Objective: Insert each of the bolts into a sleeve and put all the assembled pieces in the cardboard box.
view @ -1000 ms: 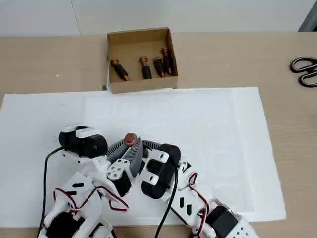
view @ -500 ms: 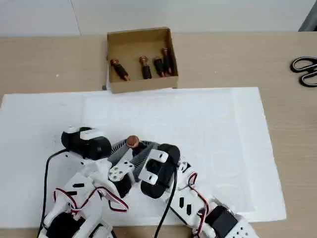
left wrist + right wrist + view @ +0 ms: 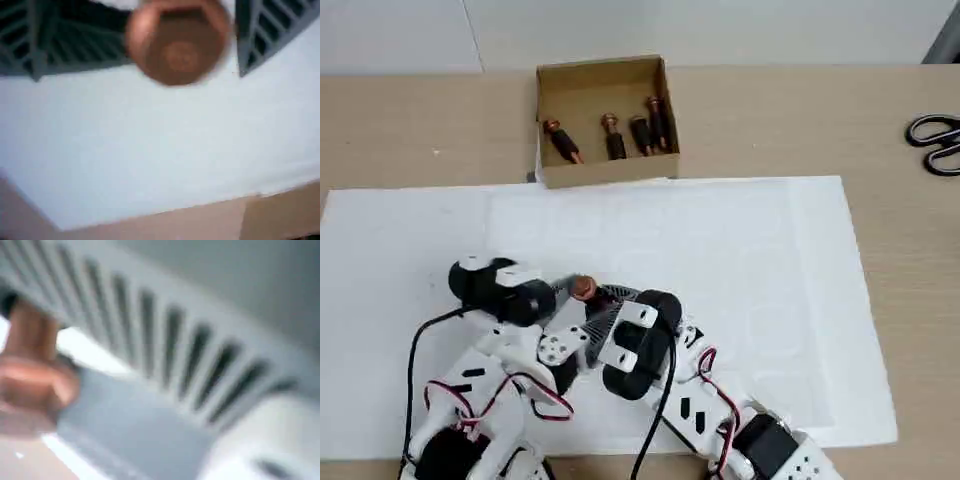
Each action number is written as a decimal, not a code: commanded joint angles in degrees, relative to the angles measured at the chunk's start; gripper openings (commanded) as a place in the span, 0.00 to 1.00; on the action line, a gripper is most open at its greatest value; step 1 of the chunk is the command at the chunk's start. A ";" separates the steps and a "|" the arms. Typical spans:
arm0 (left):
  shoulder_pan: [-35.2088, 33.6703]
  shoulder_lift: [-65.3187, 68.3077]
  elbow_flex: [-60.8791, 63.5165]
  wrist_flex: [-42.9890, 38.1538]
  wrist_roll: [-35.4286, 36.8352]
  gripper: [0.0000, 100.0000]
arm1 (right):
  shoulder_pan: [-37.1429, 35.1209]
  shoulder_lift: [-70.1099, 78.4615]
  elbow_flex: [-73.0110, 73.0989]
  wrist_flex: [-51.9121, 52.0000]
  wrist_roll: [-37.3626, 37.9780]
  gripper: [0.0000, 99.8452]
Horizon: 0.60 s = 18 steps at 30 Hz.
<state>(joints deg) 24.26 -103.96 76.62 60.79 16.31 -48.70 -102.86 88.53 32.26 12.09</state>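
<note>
Bolt (image 3: 583, 288): copper head up, over white sheet (image 3: 750, 250).
Left gripper (image 3: 570, 299): at bolt, grip cannot be told.
Right gripper (image 3: 601, 301): same.
Cardboard box (image 3: 605, 171): four assembled pieces (image 3: 613, 137) inside.

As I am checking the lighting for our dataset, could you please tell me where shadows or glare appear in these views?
High view: even light, no hard glare on the white sheet, only mild shade inside the cardboard box. Left wrist view: a soft sheen on the bolt against the bright sheet. Right wrist view: a pale highlight across the bolt.
</note>
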 commanded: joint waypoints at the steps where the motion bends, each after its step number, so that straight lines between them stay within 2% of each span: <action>1: -1.41 0.35 0.40 1.41 -1.85 0.24 | -0.31 -1.10 -1.76 -2.68 0.53 0.00; 15: -2.11 0.35 -4.88 -5.54 -1.41 0.23 | 1.27 -1.10 0.18 -2.59 0.62 0.00; 18: -5.80 0.35 -6.55 -9.49 -1.58 0.17 | 3.21 -1.10 0.62 -2.68 0.53 0.00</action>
<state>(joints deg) 20.84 -103.43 73.10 55.25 15.16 -47.21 -103.03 89.67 31.91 12.09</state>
